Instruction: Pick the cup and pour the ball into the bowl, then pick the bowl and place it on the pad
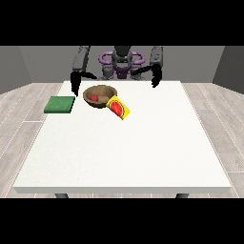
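Note:
A brown bowl sits on the table's far side, left of the middle, with a red ball inside it. Right beside it, touching its rim, lies a yellow cup with a watermelon print, tipped on its side. A flat green pad lies to the bowl's left. The hand at the view's left hangs above the table between the pad and the bowl, holding nothing. The hand at the view's right hangs near the table's far edge, away from everything.
The white table stretches wide toward the camera. The robot's torso stands behind the far edge. Grey wooden floor surrounds the table.

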